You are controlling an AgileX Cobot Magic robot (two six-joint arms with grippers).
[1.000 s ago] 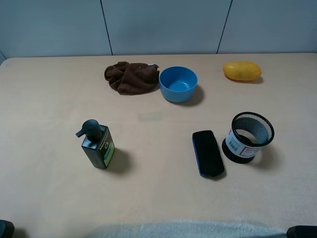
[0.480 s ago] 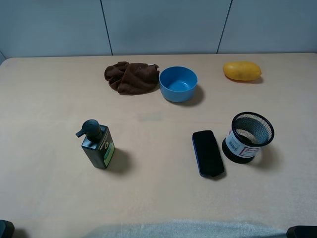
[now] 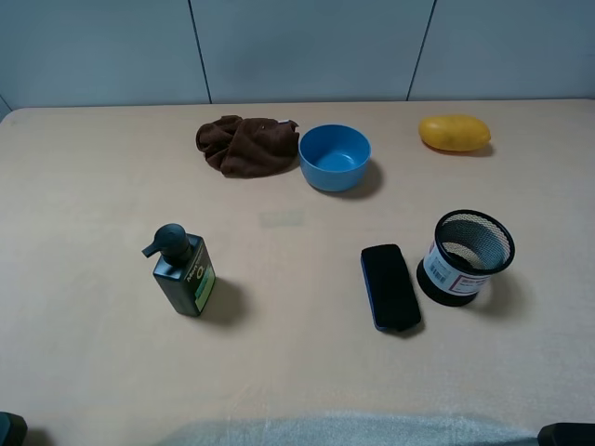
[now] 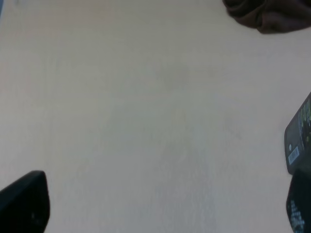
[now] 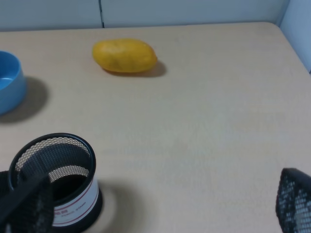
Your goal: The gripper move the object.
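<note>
Standing upright just ahead of the right gripper (image 5: 155, 204), fingers spread wide and empty: mesh pen cup (image 5: 57, 179), beside a black case (image 3: 390, 286). Risking a tip-over if one finger clips the light rim on approach.

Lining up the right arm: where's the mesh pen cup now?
In the exterior high view, the mesh pen cup stands front right on the table, just right of the black case.

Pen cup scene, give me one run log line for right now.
phase: pre-grasp | pen cup: upright, untouched, right of black case | right gripper: open, apart from cup | left gripper: open, idle
</note>
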